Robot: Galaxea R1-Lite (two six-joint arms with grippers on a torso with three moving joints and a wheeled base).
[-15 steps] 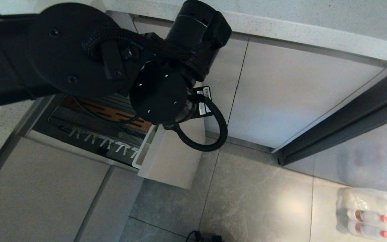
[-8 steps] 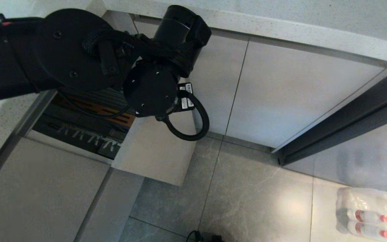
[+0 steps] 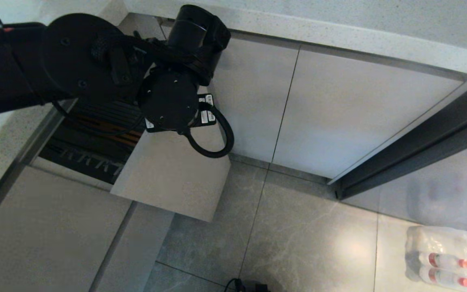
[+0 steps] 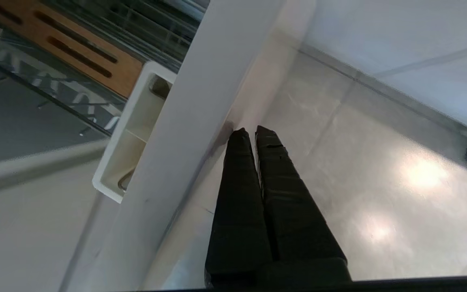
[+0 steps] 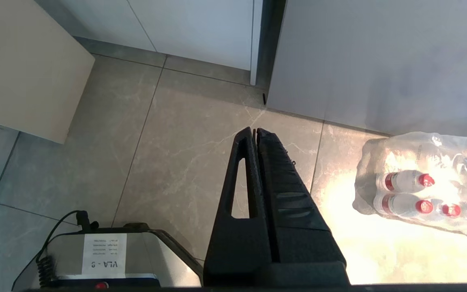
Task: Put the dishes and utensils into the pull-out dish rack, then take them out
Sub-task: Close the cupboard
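Observation:
The pull-out dish rack (image 3: 168, 178) stands partly out of the cabinet, its beige front panel (image 4: 185, 134) facing the floor side. Behind the panel I see the brown slotted wooden strip (image 4: 75, 52), the white prongs (image 3: 75, 156) and the white utensil caddy (image 4: 136, 134). My left gripper (image 4: 249, 130) is shut on nothing, its tips right at the panel's outer face near the top edge. In the head view the left wrist (image 3: 170, 101) covers it. My right gripper (image 5: 254, 130) hangs shut above the floor, parked. The dishes and the utensils are out of view.
Closed grey cabinet doors (image 3: 339, 113) run to the right under the countertop (image 3: 339, 28). A wrapped pack of water bottles (image 3: 448, 259) lies on the tiled floor at the right. My base (image 5: 108, 259) with its cable is below the right gripper.
My left arm has swung left and back in the head view, and the rack's front panel has slid inward with it. Less of the rack shows; the caddy is now covered there.

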